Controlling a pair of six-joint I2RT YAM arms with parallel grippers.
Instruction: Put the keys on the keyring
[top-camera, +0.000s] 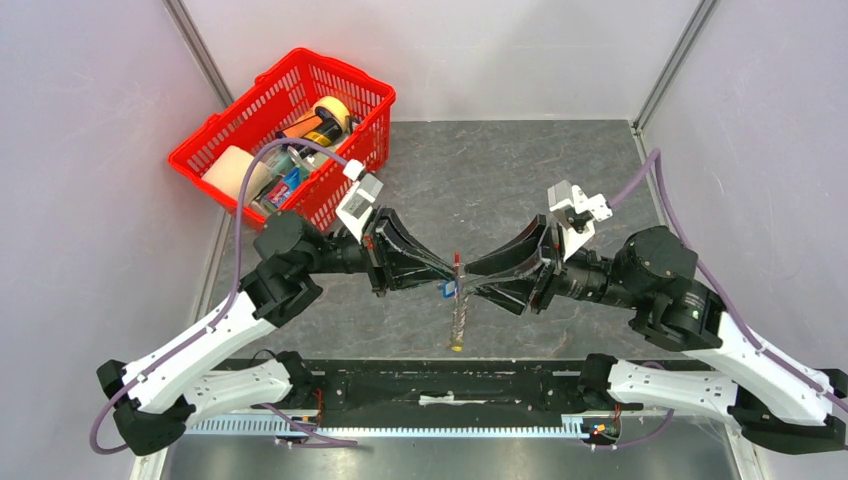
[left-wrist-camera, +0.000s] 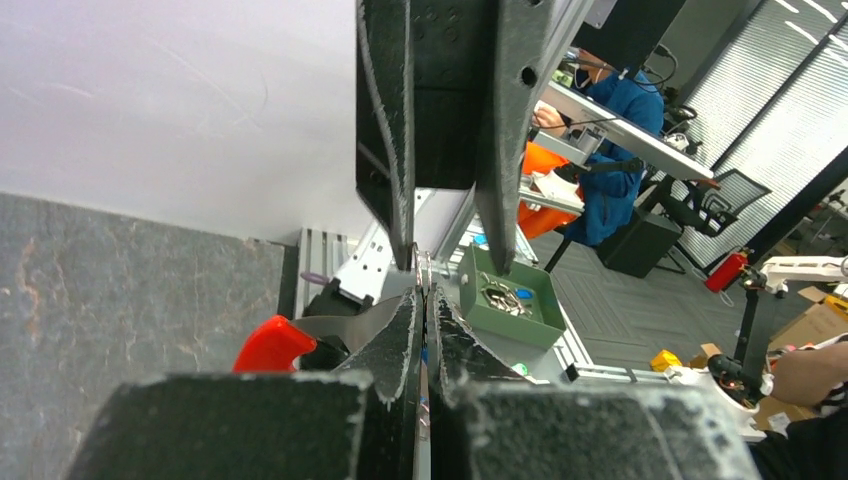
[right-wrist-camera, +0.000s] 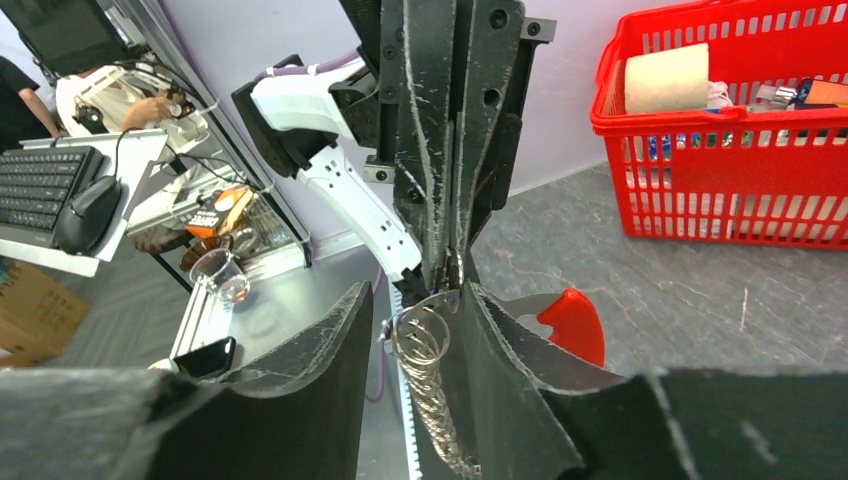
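Over grey tabletop (top-camera: 560, 160): keyring (top-camera: 459, 312) (long axis vertical)

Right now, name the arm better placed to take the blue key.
Right, probably. The left fingers are shut on the keyring, holding it up; letting go would likely drop it. The right fingers stand open and empty around its hanging coil, close to the blue key.

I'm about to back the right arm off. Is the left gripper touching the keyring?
Touching. The right wrist view shows the left gripper shut on the keyring, whose metal loops hang from its tips.
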